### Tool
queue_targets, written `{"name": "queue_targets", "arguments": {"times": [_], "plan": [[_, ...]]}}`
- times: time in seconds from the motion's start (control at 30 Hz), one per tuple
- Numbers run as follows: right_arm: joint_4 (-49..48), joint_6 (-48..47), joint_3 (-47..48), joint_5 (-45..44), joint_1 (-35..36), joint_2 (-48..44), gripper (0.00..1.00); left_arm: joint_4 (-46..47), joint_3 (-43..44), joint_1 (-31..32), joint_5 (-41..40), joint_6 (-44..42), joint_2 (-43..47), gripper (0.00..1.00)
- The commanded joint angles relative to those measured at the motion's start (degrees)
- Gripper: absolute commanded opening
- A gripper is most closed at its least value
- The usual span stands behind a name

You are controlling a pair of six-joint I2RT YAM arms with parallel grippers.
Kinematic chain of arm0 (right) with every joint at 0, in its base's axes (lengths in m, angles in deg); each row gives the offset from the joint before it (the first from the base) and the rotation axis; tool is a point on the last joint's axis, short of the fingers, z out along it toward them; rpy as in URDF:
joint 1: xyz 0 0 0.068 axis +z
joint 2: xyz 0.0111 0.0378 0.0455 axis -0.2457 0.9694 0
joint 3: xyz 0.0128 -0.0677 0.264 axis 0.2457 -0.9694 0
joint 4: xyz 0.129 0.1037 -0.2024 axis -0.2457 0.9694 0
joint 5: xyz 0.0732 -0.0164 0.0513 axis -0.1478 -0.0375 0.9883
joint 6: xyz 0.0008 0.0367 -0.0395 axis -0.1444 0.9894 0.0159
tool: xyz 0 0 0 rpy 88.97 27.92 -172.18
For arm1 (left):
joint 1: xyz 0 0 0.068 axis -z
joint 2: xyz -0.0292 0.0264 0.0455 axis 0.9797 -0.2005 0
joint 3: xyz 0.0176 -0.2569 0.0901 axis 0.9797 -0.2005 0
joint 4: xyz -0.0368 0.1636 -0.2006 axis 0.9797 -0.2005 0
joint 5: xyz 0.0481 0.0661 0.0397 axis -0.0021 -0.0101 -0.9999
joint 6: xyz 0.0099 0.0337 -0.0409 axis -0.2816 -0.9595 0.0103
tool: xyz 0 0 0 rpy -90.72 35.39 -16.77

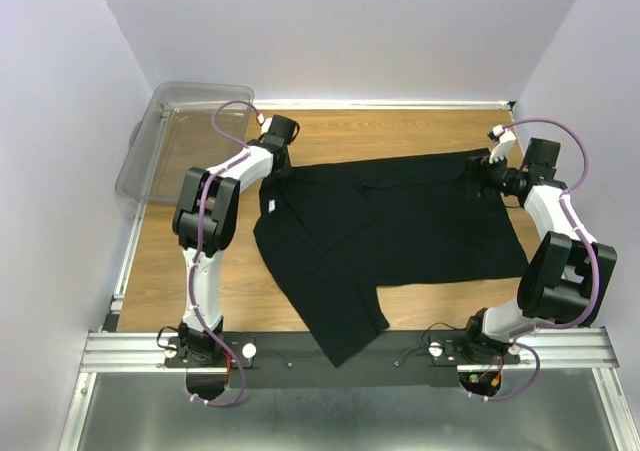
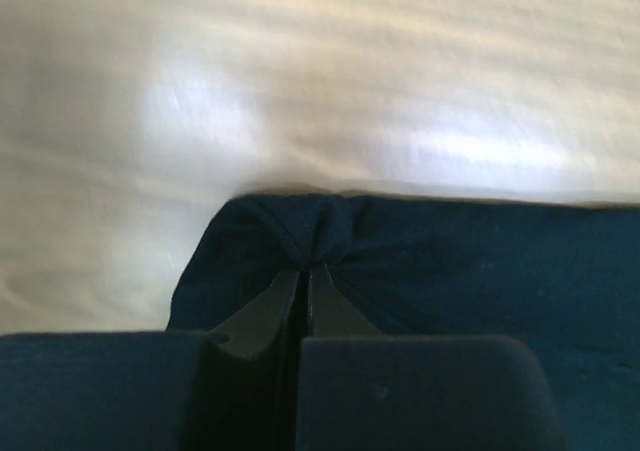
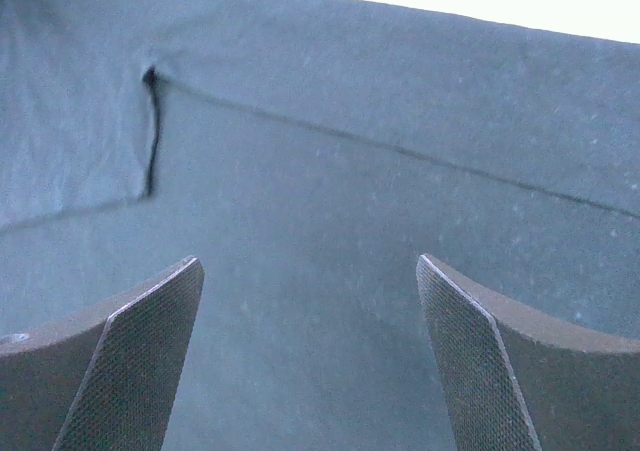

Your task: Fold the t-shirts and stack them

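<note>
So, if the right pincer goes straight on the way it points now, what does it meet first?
The black t-shirt: the right pincer stands open over its fabric, with nothing between. How close it is, I cannot tell.

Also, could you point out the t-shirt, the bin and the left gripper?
t-shirt (image 1: 420,231), top view, body middle.
bin (image 1: 148,153), top view, left wall.
left gripper (image 2: 305,271), left wrist view, between fingertips.

A robotics lab test cell: two white-and-black robot arms, the left arm (image 1: 205,231) and the right arm (image 1: 560,261), stand bolted to an aluminium extrusion rail (image 1: 130,349) at the edge of a wooden worktop (image 1: 400,131). Bare pale partition walls (image 1: 340,31) box it in.
</note>
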Motion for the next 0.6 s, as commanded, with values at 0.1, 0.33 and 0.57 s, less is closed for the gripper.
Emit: {"name": "queue_targets", "arguments": {"times": [0.1,0.33,0.57], "plan": [[9.12,-10.39,-1.20,6.34,3.42,-0.85,0.94,-7.31,16.32,-0.96,4.45,-7.73,-7.89,0.34],[18.54,-29.30,-2.43,9.07,13.80,-0.94,0.94,-1.34,11.33,-0.70,5.69,-10.19,11.24,0.64],[22.74,-31.46,6.80,8.80,24.15,8.02,0.93,9.98,-8.95,-0.26,6.29,-12.65,42.12,0.68]]}}
